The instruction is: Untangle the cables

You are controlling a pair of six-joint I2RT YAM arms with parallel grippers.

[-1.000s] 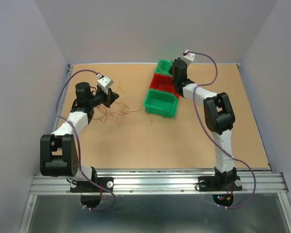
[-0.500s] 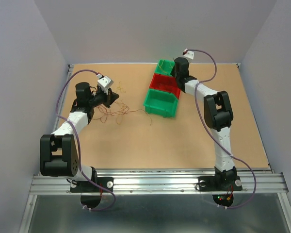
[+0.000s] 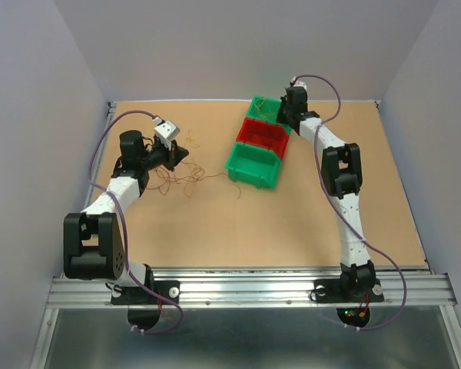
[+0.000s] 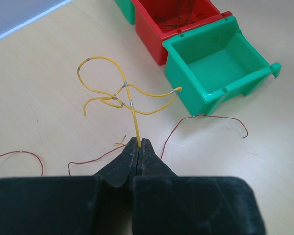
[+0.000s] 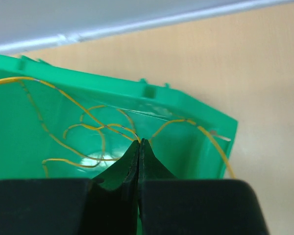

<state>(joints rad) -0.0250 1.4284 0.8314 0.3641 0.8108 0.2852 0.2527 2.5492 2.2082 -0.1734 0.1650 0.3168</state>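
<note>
Left fingers (image 4: 138,146): closed tight on a yellow cable (image 4: 132,105), which rises from the tips and loops just ahead of them. Thin brown-red cables (image 4: 208,117) lie loose on the counter (image 4: 49,73) to either side of the tips. Ahead and right of these fingers: near green bin (image 4: 213,100), with the red bin (image 4: 152,34) touching it behind, dark strands inside. Right fingers (image 5: 139,147): closed, tips over the far green bin (image 5: 19,147), pinching a second yellow cable (image 5: 186,120) that curls away left and right inside it.
</note>
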